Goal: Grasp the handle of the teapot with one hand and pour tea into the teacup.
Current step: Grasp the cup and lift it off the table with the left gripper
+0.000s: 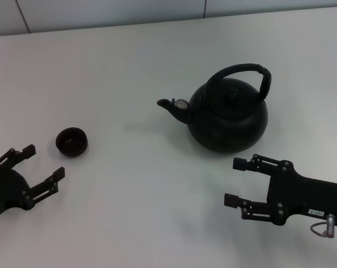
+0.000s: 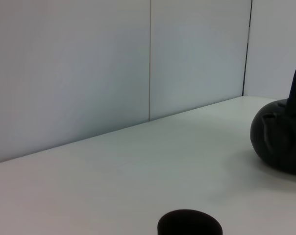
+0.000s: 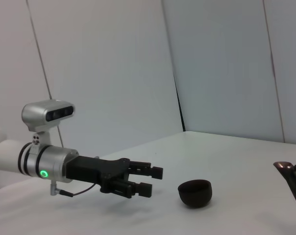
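The matte-black teapot (image 1: 230, 120) stands upright on the white table, right of centre, with its spout (image 1: 177, 108) pointing left. Its arched handle (image 1: 241, 75) loops over the lid. The tiny dark teacup (image 1: 72, 141) sits to the left, well apart from the pot. My left gripper (image 1: 44, 162) is open and empty just in front of the cup. My right gripper (image 1: 234, 182) is open and empty in front of the pot, not touching it. The left wrist view shows the cup (image 2: 189, 225) and part of the pot (image 2: 280, 142). The right wrist view shows the cup (image 3: 195, 192) and the left gripper (image 3: 150, 178). No tea shows.
The white table (image 1: 129, 67) stretches back to a pale panelled wall (image 1: 101, 11). Nothing else stands on it.
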Robot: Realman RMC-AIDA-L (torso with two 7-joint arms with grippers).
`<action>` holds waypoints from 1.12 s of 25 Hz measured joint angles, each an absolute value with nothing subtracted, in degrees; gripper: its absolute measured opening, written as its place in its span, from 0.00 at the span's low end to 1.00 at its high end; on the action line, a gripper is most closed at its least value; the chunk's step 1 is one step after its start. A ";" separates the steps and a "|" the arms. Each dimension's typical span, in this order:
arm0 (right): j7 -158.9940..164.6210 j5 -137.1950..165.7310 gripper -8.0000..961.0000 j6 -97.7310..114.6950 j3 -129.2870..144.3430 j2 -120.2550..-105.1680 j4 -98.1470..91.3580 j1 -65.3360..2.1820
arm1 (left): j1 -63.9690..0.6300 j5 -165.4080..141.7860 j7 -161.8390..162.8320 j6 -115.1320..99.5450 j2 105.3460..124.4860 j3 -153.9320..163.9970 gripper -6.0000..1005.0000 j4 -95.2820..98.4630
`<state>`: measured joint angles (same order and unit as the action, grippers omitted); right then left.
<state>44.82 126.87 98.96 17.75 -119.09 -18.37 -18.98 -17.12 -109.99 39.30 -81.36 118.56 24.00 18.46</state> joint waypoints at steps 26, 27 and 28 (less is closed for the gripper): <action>44.89 126.73 0.82 99.23 17.28 -119.00 -18.37 -19.21 | -26.19 -110.30 39.20 -71.27 118.71 25.21 0.84 13.28; 44.90 126.73 0.82 99.23 17.29 -119.00 -18.37 -19.24 | -26.36 -110.30 39.20 -70.86 118.75 25.65 0.84 13.27; 44.90 126.73 0.82 99.24 17.29 -119.00 -18.37 -19.29 | -26.49 -110.30 39.20 -70.47 118.80 26.07 0.84 13.27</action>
